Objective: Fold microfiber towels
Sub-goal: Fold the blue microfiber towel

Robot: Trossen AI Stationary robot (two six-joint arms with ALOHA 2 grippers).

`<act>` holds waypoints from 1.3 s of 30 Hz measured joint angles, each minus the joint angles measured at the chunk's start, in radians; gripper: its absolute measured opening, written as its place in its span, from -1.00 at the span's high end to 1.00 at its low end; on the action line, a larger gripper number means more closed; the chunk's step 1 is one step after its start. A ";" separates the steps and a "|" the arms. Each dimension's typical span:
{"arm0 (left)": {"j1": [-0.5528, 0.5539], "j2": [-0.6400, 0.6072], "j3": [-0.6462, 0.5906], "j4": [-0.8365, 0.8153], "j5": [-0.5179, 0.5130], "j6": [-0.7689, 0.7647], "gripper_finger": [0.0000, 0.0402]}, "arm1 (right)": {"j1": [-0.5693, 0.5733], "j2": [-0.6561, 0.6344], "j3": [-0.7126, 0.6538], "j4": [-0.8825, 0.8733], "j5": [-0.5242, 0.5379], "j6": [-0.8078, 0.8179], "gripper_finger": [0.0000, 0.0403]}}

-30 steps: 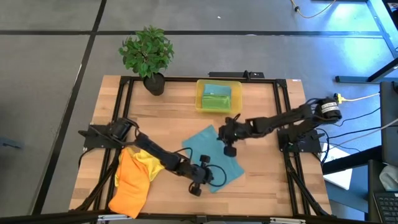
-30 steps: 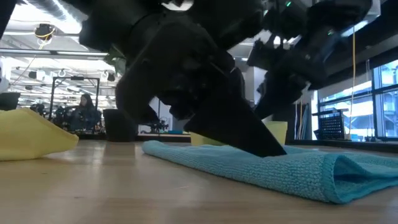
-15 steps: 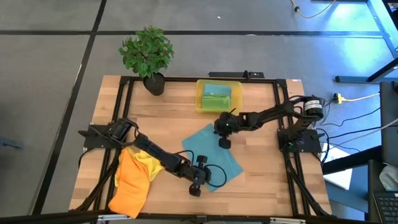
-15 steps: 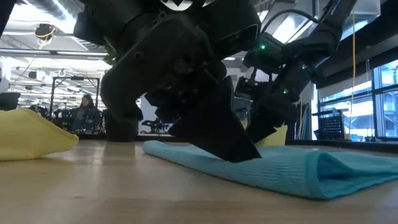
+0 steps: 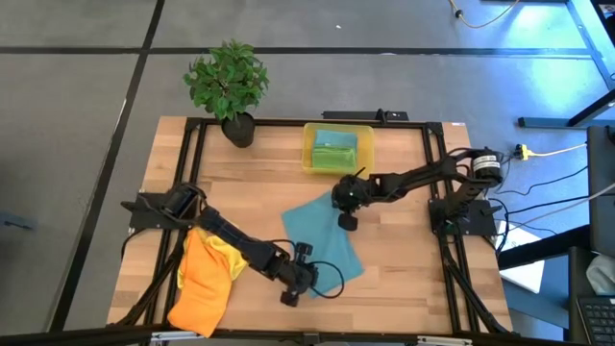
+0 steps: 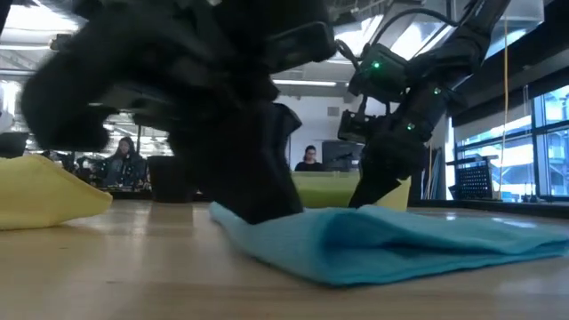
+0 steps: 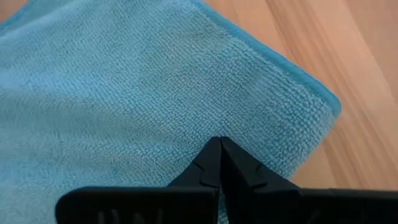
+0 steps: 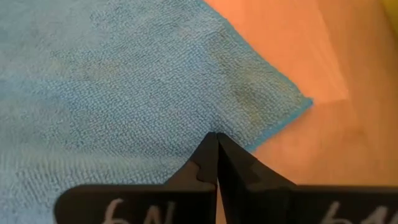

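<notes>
High view: the teal-blue square microfiber towel (image 5: 322, 245) lies flat near the middle of the light wooden table (image 5: 404, 288). The left gripper (image 5: 288, 291) sits at the towel's near corner; the right gripper (image 5: 348, 219) sits at its far right edge. Left wrist view shows its fingers (image 7: 211, 165) pressed together on the teal pile just inside a corner. Right wrist view shows the same: fingers (image 8: 208, 155) together, tips on the cloth near its corner. Whether either pinches fabric cannot be told. Orange and yellow soft cloths (image 5: 207, 274) lie bunched at the table's left, overlapping each other.
</notes>
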 joint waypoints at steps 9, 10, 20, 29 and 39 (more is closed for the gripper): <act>-0.029 -0.031 -0.002 -0.135 0.005 0.059 0.99 | 0.095 -0.071 -0.005 -0.135 -0.063 0.093 0.98; -0.032 -0.036 -0.002 -0.145 0.004 0.069 1.00 | 0.103 -0.083 -0.005 -0.157 -0.050 0.108 0.98; -0.051 -0.105 -0.012 -0.250 -0.066 0.079 0.99 | 0.139 -0.151 -0.011 -0.216 0.021 0.170 0.97; -0.037 -0.121 -0.011 -0.246 -0.077 0.071 0.80 | 0.141 -0.152 -0.009 -0.205 0.025 0.189 0.83; -0.023 -0.123 -0.009 -0.237 -0.110 0.050 0.68 | 0.141 -0.156 -0.007 -0.204 0.060 0.162 0.82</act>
